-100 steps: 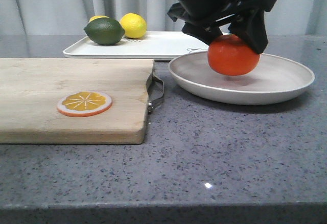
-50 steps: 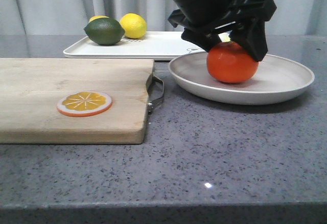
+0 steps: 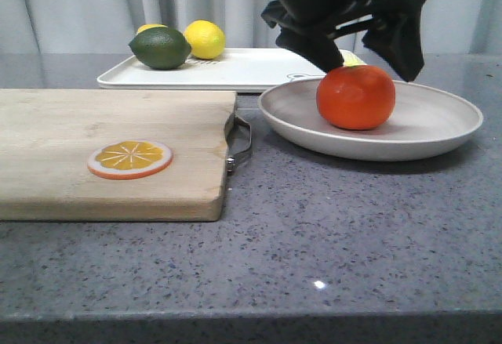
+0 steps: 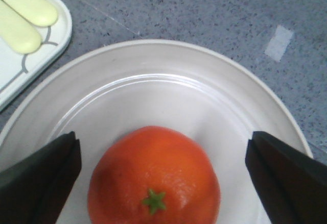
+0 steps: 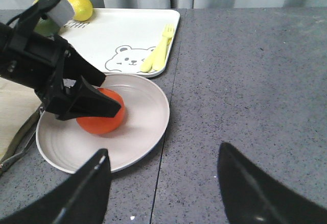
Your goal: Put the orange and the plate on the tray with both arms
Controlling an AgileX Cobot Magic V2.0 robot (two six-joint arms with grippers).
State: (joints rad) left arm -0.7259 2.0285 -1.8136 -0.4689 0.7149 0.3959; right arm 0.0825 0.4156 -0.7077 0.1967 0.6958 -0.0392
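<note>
The orange rests in the off-white plate on the grey table, right of the cutting board. My left gripper hangs just above the orange with its jaws spread wide, touching nothing. In the left wrist view the orange lies between the two apart fingers on the plate. The white tray stands behind the plate; its bear drawing shows in the right wrist view. My right gripper is open and empty over bare table, near the plate; the orange shows there too.
A wooden cutting board with a metal handle and an orange slice disc lies at the left. A green lime and yellow lemon sit on the tray's far left. Pale yellow cutlery lies on the tray's near edge.
My left gripper lowered the orange onto the plate, opened its jaws and rose slightly. The orange now rests free in the plate.
</note>
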